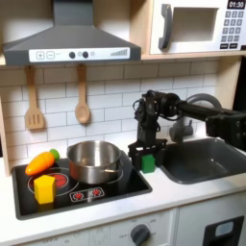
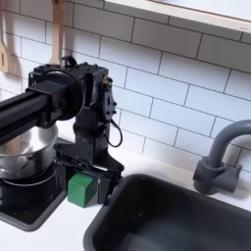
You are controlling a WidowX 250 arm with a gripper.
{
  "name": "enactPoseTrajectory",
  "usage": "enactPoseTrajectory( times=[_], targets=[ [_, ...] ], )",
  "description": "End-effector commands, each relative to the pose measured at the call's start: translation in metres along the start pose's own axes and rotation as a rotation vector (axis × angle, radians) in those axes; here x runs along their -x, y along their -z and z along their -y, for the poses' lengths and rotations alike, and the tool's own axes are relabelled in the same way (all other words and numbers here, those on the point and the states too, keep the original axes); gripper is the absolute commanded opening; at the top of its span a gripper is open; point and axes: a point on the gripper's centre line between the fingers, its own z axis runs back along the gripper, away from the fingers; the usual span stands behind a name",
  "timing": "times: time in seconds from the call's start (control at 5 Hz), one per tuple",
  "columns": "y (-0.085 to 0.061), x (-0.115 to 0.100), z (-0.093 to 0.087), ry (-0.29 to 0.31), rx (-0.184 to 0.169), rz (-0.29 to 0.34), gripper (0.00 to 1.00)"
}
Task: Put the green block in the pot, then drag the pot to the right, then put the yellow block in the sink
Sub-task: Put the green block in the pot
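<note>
The green block [image 1: 148, 162] is sitting at the right edge of the black stovetop [image 1: 115, 187] in the first exterior view, between the pot [image 1: 95, 160] and the sink [image 1: 204, 161], and in the second exterior view the same green block [image 2: 82, 188] is resting near the stovetop's [image 2: 25, 204] corner just beside the sink's [image 2: 176, 221] rim. The gripper [image 1: 146, 152] is reaching straight down over the cube, and in the second exterior view the gripper [image 2: 84, 175] is standing with its dark fingers [image 2: 67, 157] spread to either side of the block's top rather than squeezing it; whether the pads are touching the cube is too blurred to tell. The pot is sitting on the stovetop in the first exterior view, upright and shiny, and in the second exterior view the pot [image 2: 22, 152] is showing at the second exterior view's left, partly behind the arm [image 2: 39, 103]. The yellow block [image 1: 44, 189] is lying on the front left burner in the first exterior view, just in front of the orange toy carrot [image 1: 41, 162]. The dark faucet [image 2: 221, 162] is curving up behind the basin at the second exterior view's right. In the first exterior view, two wooden utensils [image 1: 35, 106] are hanging on the white tiled wall, and a microwave [image 1: 197, 27] is sitting above the bench [image 1: 183, 192].
</note>
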Motion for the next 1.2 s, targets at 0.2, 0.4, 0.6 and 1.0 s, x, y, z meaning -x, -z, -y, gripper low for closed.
enactPoseTrajectory(
  times=[0.2, 0.4, 0.6, 1.0],
  targets=[
    [0.002, -0.001, 0.000, 0.004, 0.012, -0.008, 0.00],
    [-0.005, 0.000, 0.001, 0.010, 0.020, 0.007, 0.00],
    [-0.012, 0.001, 0.003, 0.026, 0.027, 0.008, 0.00],
    [-0.052, -0.002, 0.005, 0.037, 0.039, 0.087, 0.00]
  ],
)
